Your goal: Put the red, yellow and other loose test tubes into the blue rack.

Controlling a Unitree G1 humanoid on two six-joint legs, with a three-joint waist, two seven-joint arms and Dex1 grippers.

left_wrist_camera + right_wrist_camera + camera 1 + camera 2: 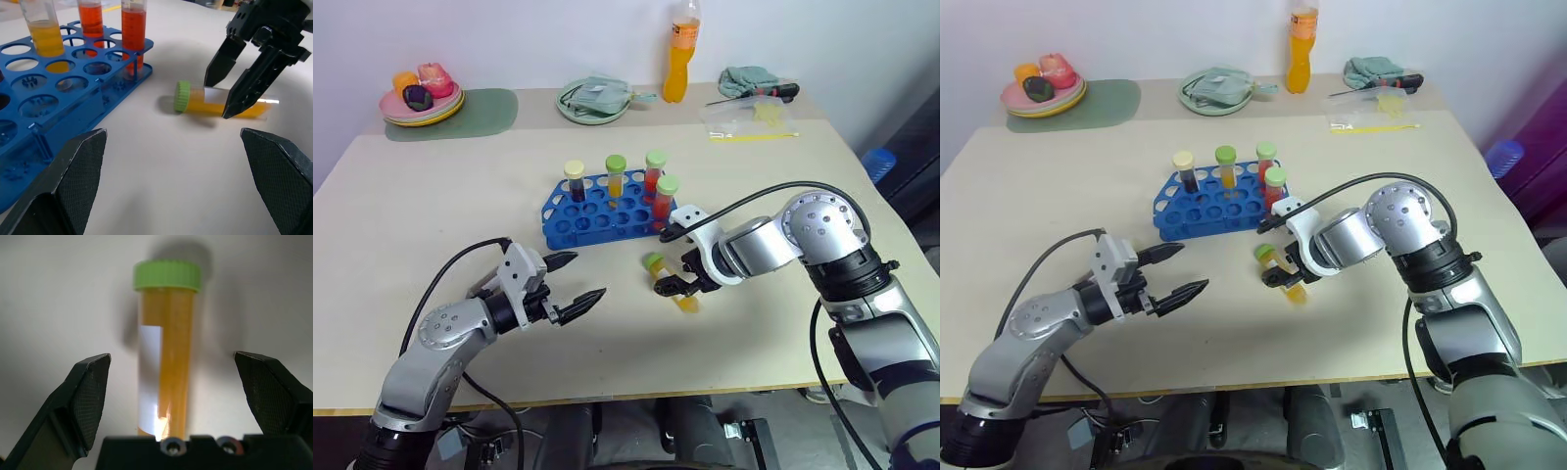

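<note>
On the pale wooden surface (pixel 431 196), the blue plastic rack (pixel 597 211) already held four upright capped tubes. I judged one left: the green-capped yellow tube (pixel 668 282) lying just beside the rack. My right claw (pixel 230 90) straddled it, released, not yet gripping. My left claw (pixel 576 286) hung released, empty.

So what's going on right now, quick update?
Right gripper open, straddling the loose yellow tube lying on the table. Left gripper open, idle. Rack holds four tubes. Nothing in the way.
</note>
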